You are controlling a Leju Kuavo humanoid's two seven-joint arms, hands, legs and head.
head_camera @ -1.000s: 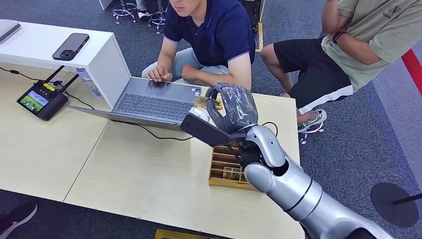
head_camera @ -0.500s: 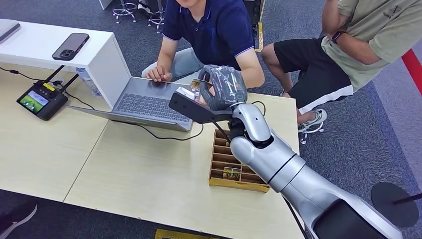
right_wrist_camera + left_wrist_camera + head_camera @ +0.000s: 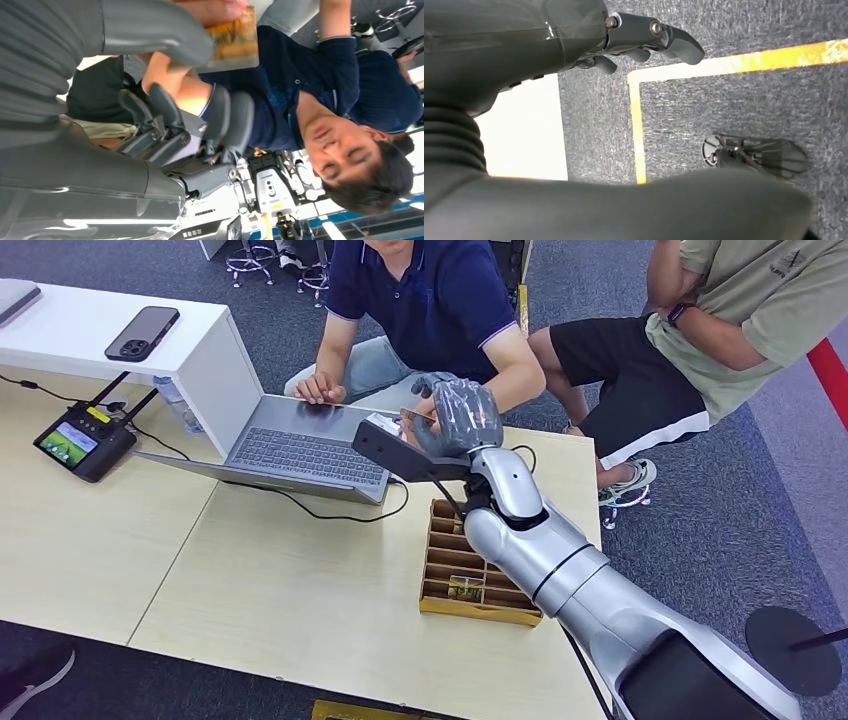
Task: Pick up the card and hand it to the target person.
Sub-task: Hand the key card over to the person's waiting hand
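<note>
Since a second ago the right hand (image 3: 455, 418) has swung up off the wooden tray (image 3: 440, 602) toward the person in the navy shirt (image 3: 430, 300). Its fingers have opened away from its thumb; the person's fingers (image 3: 215, 7) hold the card. The left hand (image 3: 624, 35) hangs with its fingers loosely apart, holding nothing.

The right hand (image 3: 462, 418) is cased in glossy grey plastic with a ribbed cover; the arm behind it is smooth, polished silver metal. The card (image 3: 235, 40) by its thumb looks glossy, with a clear, reflective face. The table (image 3: 300, 580) has a pale, matt wood-grain surface. The compartment tray (image 3: 470, 565) looks like plain wood or card, matt brown. The laptop (image 3: 300, 445) has a matt silver metal finish. The phone (image 3: 143, 333) is glossy black. The left hand (image 3: 644, 37) is smooth dark plastic with metal pins. The floor (image 3: 749, 100) is rough grey carpet.
</note>
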